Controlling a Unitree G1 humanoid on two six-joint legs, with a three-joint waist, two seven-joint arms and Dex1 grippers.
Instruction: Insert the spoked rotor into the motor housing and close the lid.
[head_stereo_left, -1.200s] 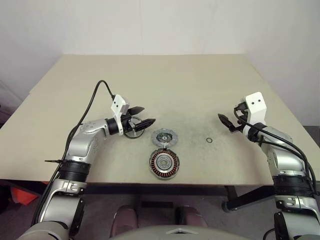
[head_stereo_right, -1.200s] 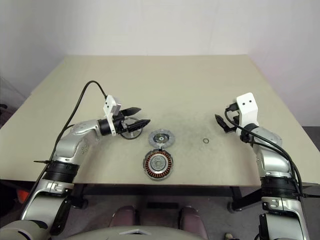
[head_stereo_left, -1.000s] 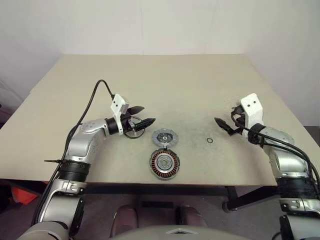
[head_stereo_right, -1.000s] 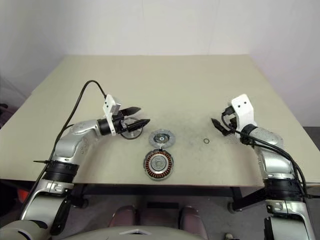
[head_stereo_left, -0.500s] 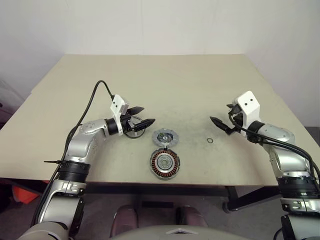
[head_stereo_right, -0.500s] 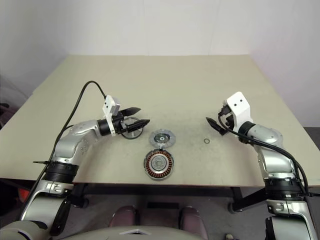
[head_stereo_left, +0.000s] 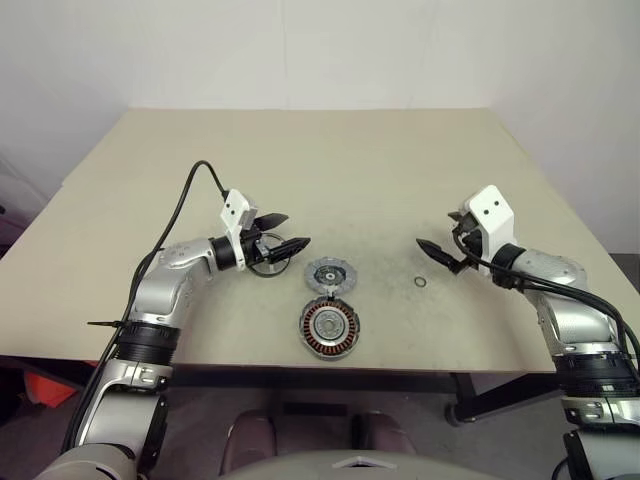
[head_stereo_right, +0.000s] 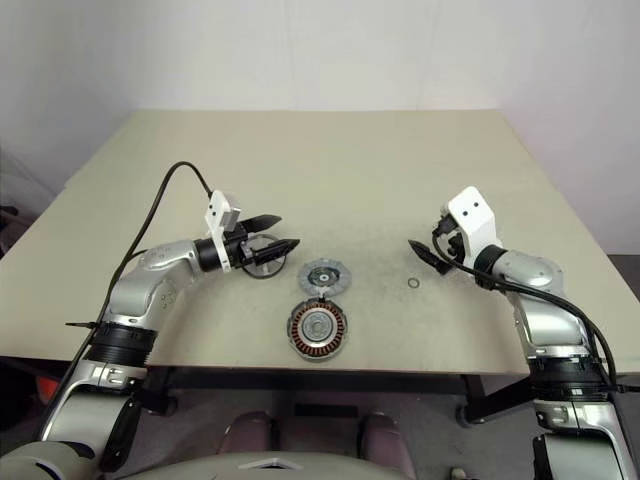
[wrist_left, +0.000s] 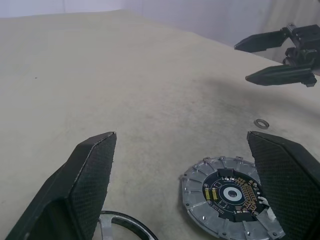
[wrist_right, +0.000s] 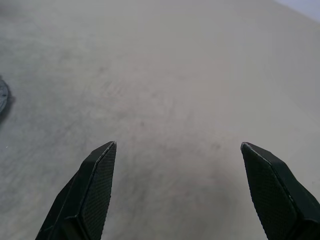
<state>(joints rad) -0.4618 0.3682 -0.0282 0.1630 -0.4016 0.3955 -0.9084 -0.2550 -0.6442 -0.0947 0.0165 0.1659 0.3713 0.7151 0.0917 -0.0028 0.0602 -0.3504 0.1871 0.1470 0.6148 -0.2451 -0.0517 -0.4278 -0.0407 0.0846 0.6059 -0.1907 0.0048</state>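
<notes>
The housing (head_stereo_left: 329, 328) is noted nearest the table (head_stereo_left: 380, 170) edge, beyond it a silver disc (head_stereo_left: 330, 274), then the thin, stiff, presumably slippery rotor (head_stereo_left: 262, 262), best pinched by its rim, under the spread, empty left gripper (head_stereo_left: 284, 232); the right gripper (head_stereo_left: 437, 251) is likewise spread.

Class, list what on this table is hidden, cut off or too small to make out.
Spoked rotor: cut off by the picture's edge in the left wrist view; partly behind the left hand in the head views.
Small ring: too small to identify.
Circuit-faced disc: rim partly behind a finger, left wrist view.
</notes>
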